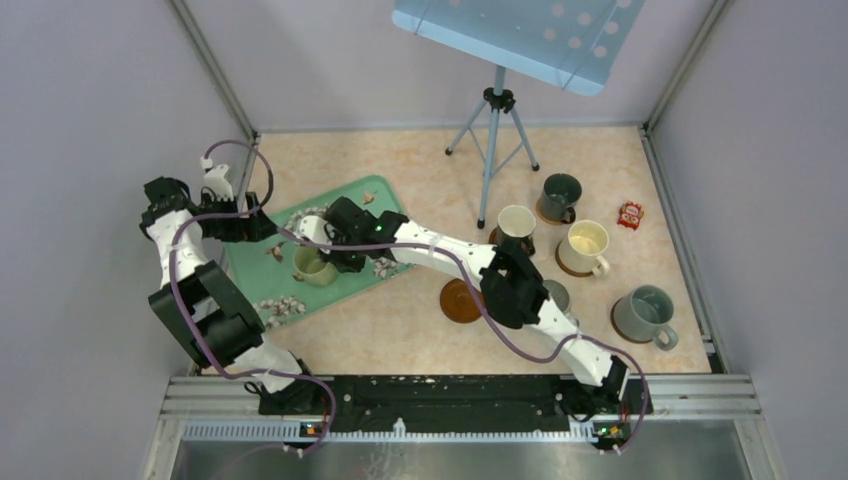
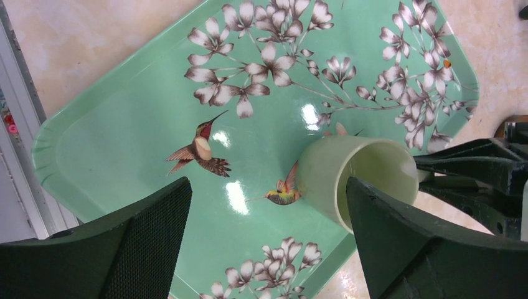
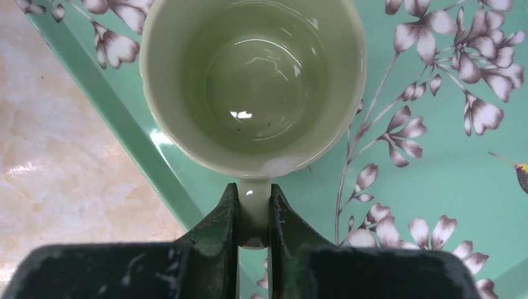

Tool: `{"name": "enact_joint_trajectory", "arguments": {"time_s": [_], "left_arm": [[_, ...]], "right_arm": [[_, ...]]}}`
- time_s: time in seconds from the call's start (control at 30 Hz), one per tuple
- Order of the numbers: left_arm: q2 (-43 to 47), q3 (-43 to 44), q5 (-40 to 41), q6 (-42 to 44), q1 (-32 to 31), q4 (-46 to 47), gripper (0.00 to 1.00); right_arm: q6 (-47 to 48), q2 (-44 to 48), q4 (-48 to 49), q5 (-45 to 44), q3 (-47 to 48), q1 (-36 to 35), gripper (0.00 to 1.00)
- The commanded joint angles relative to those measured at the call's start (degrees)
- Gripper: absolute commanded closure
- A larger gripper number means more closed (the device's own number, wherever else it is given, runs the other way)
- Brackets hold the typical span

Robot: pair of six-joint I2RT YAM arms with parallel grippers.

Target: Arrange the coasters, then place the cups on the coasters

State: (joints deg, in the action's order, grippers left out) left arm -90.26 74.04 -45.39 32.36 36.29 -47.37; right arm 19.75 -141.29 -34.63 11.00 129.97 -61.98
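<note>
Bench (image 1: pixel 400 345): the green floral tray (image 2: pixel 112 143) lies at the left, set at an angle. The right arm reaches across to it, and the right gripper (image 3: pixel 254 212) has its jaws clamped on the handle of the pale green cup (image 3: pixel 255 81). The cup is upright over the tray, close to its near edge; we cannot tell whether its base rests there. The left gripper (image 2: pixel 268 187) hangs over the tray's far-left part, jaws spread wide and holding nothing. On the right of the bench, the dark green-grey cup (image 1: pixel 560 195), the dark cup with cream inside (image 1: pixel 516 222), the cream-white cup (image 1: pixel 585 245) and the grey-blue cup (image 1: pixel 642 312) each sit on a coaster. One bare coaster (image 1: pixel 460 300) lies at centre, just beside the right arm. A small red packet (image 1: pixel 630 214) lies far right.
</note>
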Motion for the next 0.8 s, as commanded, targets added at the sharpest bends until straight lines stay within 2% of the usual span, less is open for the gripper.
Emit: {"name": "enact_joint_trajectory", "arguments": {"time_s": [0.0,0.17,0.4,0.77], "left_arm": [[1.02,0.84,-2.01,-1.2,0.28,1.45,0.01],[2.74,-0.55,-2.78,-0.98,0.37,2.38,0.01],[4.04,-2.49,-5.21,-1.95,0.4,2.77,0.01],[7.2,-2.94,-5.67,-3.52,0.37,2.46,0.01]], "right_arm": [[-0.98,0.86,-0.57,-2.46,3.52,-1.04,1.0],[-6.47,5.87,-1.09,-8.08,-1.53,-0.98,1.0],[-16.31,25.27,9.07,-11.57,-21.15,-0.86,1.0],[-23.53,47.17,16.57,-29.87,-46.94,-0.85,1.0]]}}
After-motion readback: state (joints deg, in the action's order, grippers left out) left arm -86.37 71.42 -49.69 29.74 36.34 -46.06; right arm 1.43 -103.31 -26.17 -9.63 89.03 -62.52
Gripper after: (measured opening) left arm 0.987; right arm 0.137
